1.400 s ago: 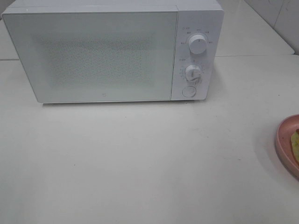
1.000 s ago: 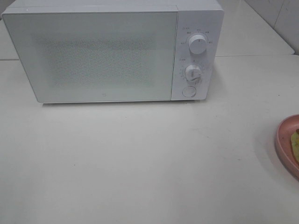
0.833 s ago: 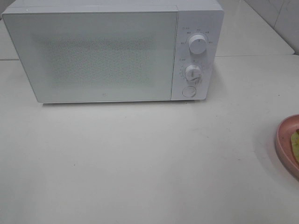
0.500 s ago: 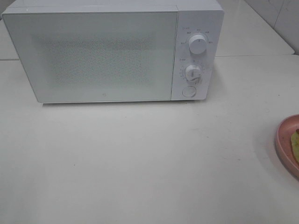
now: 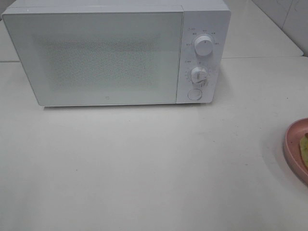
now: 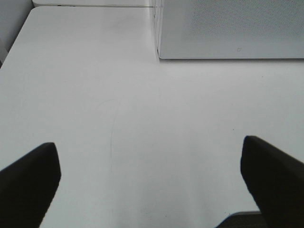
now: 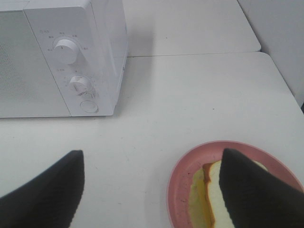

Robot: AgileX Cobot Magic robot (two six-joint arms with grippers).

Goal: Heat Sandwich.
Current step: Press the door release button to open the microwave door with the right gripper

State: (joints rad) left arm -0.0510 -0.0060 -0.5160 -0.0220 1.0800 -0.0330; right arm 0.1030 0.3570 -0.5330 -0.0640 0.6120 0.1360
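Kitchen, white microwave (image 5: 106, 57), pink plate (image 5: 290, 144) on counter (image 5: 144, 163)

We see the sandwich (image 7: 216, 199), white slices with tan crust and pale yellow filling, lying on the pink plate (image 7: 185, 166) at the bench's (image 5: 144, 168) right edge.

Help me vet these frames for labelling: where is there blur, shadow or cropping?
Exterior high: flat, even light, faint shadow under the microwave, speckle on its door; the plate and sandwich are cut off at the edge. Left wrist: the left gripper fingers are soft dark shapes. Right wrist: dials sharp, a dark right gripper finger hides part of the sandwich.
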